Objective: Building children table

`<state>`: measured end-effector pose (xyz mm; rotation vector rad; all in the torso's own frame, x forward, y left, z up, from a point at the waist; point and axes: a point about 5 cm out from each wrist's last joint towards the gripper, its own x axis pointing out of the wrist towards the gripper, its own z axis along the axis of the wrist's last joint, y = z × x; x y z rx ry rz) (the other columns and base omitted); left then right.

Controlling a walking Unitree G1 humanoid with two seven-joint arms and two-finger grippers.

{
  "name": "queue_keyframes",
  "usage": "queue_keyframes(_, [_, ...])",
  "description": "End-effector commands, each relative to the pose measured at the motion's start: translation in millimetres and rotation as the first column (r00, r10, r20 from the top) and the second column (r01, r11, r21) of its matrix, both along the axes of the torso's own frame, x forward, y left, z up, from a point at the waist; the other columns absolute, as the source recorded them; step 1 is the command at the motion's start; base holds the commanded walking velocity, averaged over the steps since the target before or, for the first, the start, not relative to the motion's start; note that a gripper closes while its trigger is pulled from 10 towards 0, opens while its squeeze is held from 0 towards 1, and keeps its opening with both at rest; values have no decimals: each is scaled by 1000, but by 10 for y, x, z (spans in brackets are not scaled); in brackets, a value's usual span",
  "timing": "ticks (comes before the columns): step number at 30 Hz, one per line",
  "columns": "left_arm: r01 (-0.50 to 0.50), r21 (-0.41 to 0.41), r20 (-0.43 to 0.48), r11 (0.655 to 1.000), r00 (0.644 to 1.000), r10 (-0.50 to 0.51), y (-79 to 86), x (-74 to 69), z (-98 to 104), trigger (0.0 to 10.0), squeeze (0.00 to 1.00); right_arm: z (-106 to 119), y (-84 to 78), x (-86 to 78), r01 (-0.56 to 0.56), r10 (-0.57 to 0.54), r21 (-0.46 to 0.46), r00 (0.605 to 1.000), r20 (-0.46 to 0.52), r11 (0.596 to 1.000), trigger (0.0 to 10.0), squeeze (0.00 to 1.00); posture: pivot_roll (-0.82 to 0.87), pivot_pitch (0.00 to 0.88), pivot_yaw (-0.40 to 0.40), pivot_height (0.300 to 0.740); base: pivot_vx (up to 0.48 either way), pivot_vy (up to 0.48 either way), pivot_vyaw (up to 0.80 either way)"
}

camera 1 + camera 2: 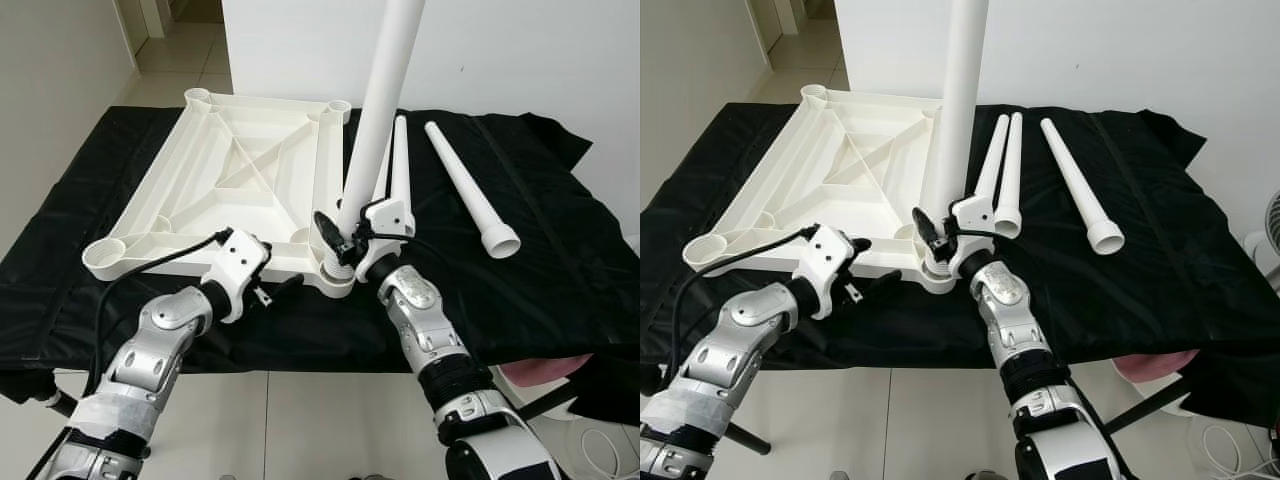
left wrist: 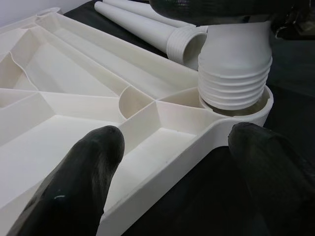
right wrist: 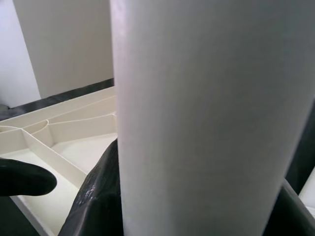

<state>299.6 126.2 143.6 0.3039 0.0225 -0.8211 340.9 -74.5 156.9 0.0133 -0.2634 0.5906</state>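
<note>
While right gripper point(image 1: 340, 238) clamps upright leg point(image 1: 378, 110) in tabletop point(image 1: 190, 170) socket point(image 2: 256, 110) — left gripper point(image 1: 285, 283) gapes.

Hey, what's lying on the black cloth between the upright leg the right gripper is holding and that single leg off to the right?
Two loose white legs lie side by side between the upright leg in the right gripper and the single leg, seen in both eye views.

upright leg point(image 1: 385, 90) top cut by frame edge; its threaded base partly hidden behind right end effector point(image 1: 345, 240).
</note>
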Motion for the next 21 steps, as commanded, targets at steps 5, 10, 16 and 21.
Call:
queue_keyframes(5, [-15, 7, -16, 1000, 1000, 15, 26, -28, -16, 10000, 0, -145, -63, -105, -5, 5, 3, 1000, -22, 1000, 10000, 0, 52, 14, -32, 740, 0, 0, 0])
queue_keyframes(10, [-12, 4, -18, 1000, 1000, 13, 15, -31, -9, 10000, 0, -271, -120, -183, -6, 5, -37, 1000, -31, 999, 10000, 0, 50, 14, -33, 740, 0, 0, 0])
queue_keyframes(16, [-16, 3, -17, 1000, 1000, 16, 18, -22, 5, 10000, 0, -335, -151, -224, -1, 2, -117, 1000, 9, 993, 10000, 0, 49, 14, -28, 740, 0, 0, 0])
queue_keyframes(21, [-15, 2, -18, 1000, 1000, 15, 19, -22, 9, 10000, 0, -356, -152, -223, -8, 11, -159, 1000, 16, 987, 10000, 0, 50, 16, -23, 740, 0, 0, 0])
